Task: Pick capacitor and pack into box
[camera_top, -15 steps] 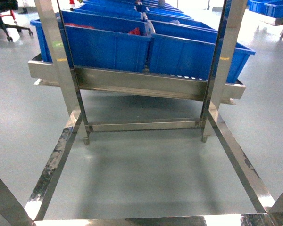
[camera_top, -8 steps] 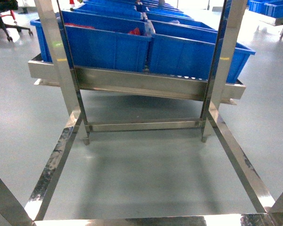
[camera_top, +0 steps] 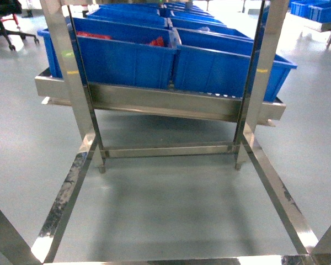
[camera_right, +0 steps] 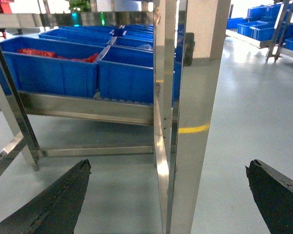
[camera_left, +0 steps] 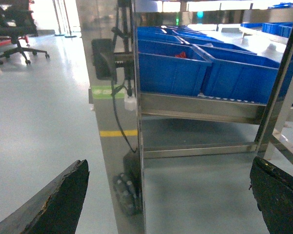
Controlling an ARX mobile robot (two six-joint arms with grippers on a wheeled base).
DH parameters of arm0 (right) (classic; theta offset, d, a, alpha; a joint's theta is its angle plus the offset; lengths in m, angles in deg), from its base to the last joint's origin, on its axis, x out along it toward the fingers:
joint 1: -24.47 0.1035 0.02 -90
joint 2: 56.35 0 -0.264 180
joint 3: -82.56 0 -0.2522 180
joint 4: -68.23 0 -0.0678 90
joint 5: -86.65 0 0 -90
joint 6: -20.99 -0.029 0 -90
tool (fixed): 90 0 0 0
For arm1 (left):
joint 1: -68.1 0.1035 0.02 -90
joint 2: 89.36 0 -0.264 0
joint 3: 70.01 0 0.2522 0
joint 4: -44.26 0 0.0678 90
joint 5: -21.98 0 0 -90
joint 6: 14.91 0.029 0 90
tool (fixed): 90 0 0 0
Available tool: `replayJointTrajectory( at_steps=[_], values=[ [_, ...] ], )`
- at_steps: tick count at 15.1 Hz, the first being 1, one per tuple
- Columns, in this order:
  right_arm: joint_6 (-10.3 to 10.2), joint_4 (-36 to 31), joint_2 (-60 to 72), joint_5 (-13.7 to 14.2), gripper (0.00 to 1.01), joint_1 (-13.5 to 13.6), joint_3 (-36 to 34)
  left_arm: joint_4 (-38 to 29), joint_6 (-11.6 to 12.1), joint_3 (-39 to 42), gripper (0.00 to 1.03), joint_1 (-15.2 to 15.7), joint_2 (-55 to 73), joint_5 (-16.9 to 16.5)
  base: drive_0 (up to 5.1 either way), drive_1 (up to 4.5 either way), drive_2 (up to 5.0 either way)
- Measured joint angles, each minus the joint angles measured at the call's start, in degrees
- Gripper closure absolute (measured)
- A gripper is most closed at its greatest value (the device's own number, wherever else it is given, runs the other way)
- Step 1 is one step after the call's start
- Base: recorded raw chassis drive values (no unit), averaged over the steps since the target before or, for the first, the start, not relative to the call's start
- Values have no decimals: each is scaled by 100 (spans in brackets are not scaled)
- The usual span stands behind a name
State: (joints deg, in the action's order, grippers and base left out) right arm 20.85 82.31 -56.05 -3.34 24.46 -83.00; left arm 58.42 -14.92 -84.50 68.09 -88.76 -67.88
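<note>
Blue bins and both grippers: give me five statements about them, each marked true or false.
1. The blue bins sit on a steel rack, raised above the floor. True.
2. The front left bin holds red-orange items. True.
3. The left gripper is shut on a capacitor. False: its fingers stand wide apart with nothing between them.
4. The right gripper has its fingers spread open, empty. True.
5. A pale pink tub stands on the floor under the rack. False: no pink tub shows in any view; the floor there is bare grey.
</note>
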Motion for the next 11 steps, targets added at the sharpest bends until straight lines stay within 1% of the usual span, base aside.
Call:
replayJointTrajectory(
  at_steps=[11],
  values=[
    [9, -2, 0, -4, 3, 0, 0, -4, 2, 0, 5, 0, 0, -13, 0, 0, 0]
  ],
)
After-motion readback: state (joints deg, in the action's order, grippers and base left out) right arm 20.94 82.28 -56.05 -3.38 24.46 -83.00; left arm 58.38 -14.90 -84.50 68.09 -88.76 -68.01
